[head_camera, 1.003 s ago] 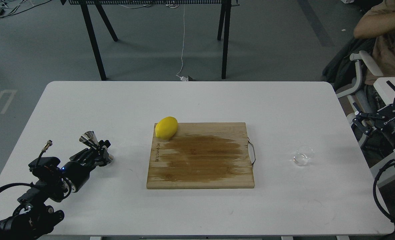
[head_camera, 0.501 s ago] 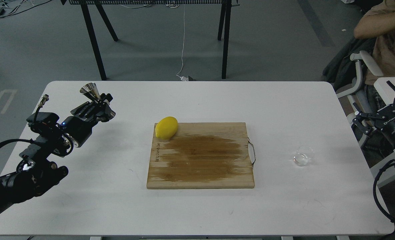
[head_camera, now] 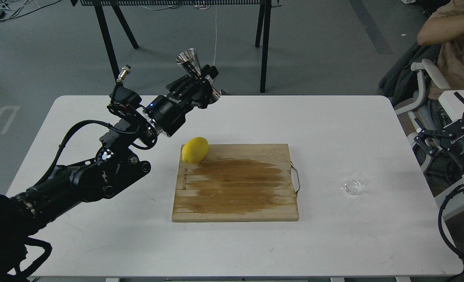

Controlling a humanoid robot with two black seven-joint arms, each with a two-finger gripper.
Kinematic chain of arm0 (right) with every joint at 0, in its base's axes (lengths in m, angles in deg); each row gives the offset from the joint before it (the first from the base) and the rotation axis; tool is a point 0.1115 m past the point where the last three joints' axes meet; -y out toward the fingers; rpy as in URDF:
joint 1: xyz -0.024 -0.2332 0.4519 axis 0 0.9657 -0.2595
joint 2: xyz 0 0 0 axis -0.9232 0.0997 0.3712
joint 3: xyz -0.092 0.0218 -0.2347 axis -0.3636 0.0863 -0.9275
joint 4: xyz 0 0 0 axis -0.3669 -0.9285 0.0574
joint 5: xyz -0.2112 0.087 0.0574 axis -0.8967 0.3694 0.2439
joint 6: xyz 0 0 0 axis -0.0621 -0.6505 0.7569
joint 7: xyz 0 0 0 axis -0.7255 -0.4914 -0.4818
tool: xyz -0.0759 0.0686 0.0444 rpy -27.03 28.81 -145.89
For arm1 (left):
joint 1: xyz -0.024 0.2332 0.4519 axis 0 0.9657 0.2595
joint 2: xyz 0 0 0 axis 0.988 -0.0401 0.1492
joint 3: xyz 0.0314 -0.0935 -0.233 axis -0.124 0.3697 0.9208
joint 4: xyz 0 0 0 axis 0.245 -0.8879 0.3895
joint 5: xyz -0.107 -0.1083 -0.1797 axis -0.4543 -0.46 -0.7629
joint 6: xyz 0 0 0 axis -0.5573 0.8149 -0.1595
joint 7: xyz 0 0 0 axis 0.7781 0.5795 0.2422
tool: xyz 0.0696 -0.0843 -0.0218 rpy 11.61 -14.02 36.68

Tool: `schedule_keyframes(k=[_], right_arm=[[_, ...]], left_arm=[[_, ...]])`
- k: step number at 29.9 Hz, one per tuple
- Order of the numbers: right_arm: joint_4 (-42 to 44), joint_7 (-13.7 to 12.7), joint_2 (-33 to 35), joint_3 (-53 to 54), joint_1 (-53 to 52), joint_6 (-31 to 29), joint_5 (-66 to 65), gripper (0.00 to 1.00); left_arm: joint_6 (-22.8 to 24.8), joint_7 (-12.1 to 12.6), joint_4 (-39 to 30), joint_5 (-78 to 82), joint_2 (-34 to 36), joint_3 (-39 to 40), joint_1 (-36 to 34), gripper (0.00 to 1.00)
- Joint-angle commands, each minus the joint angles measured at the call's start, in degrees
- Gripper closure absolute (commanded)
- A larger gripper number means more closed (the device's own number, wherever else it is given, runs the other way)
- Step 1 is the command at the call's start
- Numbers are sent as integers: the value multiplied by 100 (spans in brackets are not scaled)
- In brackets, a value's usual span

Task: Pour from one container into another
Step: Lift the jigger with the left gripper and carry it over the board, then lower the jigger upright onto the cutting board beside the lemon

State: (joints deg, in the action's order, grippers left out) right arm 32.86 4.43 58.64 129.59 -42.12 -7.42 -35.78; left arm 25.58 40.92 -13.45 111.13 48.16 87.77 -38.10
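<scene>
A grey floor with black trestle legs lies behind a white rectangular counter [head_camera: 98, 117]. At the counter's middle sits a wet-stained wooden cutting board [head_camera: 235, 184] with a metal handle on its right edge. A yellow lemon [head_camera: 195, 149] rests on the board's far left corner, overhanging the edge.

Right of the board, well apart from it, stands the small clear glass cup [head_camera: 356, 182], upright on the counter with nothing around it. Beyond the counter's right edge, the right end effector [head_camera: 461, 127] hangs off the counter, its fingers spread and grasping nothing. A seated person in a tan shirt [head_camera: 459, 47] is at the far right.

The left end effector [head_camera: 200, 84] is raised above the counter's far edge, beyond the lemon, clenched on the waist of the shiny steel hourglass jigger [head_camera: 194, 70], which tilts slightly with one open cone upward.

Half a second ago the jigger was held near the counter's far left corner; it has since swung right and higher, toward the board. The cup, lemon and board have not moved.
</scene>
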Motion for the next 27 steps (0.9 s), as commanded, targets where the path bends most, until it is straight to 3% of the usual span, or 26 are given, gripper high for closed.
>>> schedule_keyframes(k=[1,7,19,27], right_arm=[[0,-1,0,-8,1,0,0,1],[0,-1,0,-8,1,0,0,1],[-9,-1,0,-17,9,0,0,1],[-9,-1,-9,-17,9,0,0,1]], left_arm=[[2,0,14,276,-524,-525,-30,91],[2,0,189,945,-1158,-701,119,92],[2,0,1534,1033,-1158,-1290,313,94],[2,0,1544,1024,-1158,-1352,392,93]])
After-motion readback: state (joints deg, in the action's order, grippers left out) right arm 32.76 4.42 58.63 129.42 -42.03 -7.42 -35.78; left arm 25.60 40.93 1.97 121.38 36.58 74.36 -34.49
